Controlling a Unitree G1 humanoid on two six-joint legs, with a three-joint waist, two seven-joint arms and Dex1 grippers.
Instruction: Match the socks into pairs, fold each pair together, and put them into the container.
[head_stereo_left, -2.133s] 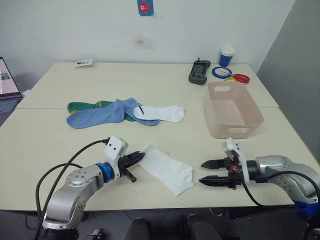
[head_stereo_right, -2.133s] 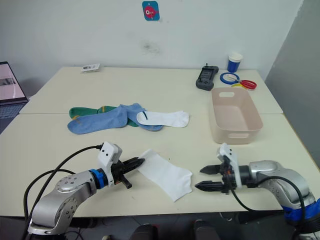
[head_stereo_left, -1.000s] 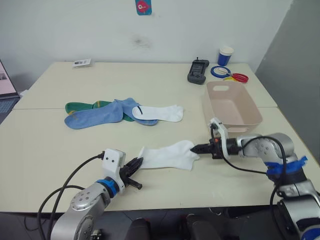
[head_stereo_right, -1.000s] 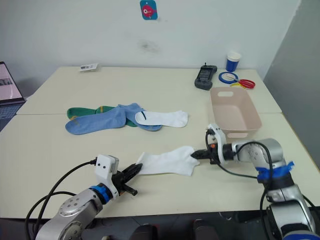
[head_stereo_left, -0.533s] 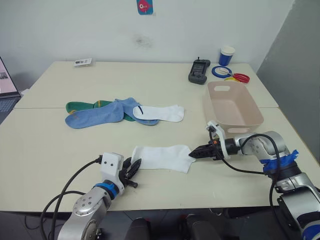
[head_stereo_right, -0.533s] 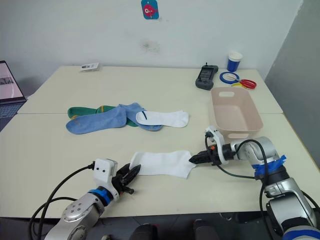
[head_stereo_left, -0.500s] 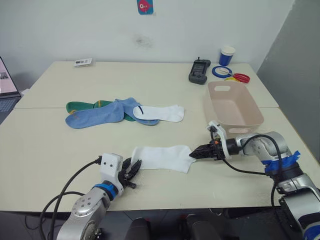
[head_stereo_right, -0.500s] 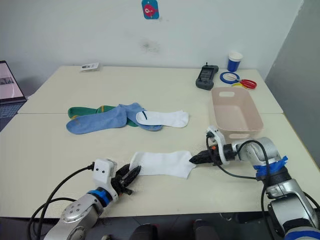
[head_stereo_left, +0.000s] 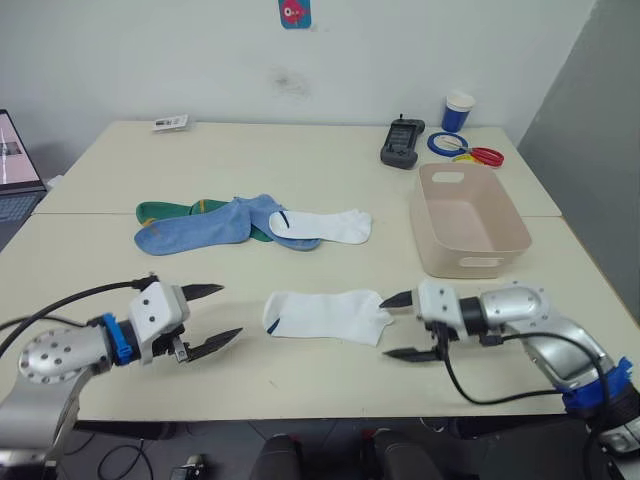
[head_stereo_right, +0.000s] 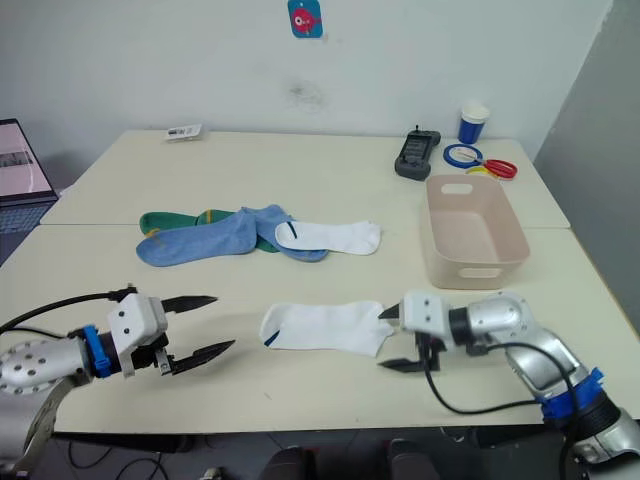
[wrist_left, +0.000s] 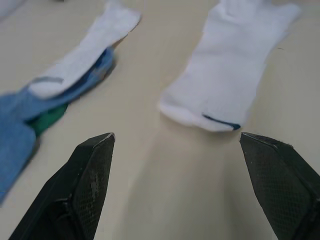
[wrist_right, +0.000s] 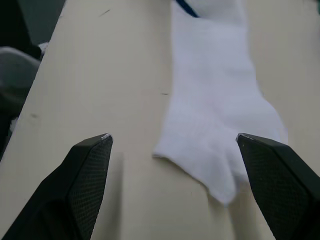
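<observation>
left eye view has both my jaws wide open and empty, left gripper (head_stereo_left: 208, 315) and right gripper (head_stereo_left: 399, 326) flanking the flat white cotton sock (head_stereo_left: 326, 314) near the worktop's front edge. i'd worry a shallow pinch drags it off.

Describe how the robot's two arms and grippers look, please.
Both arms are silver metal with blue bands and black cables. The left gripper and right gripper each have a white block at the wrist and two black pointed fingers with textured pads.
</observation>
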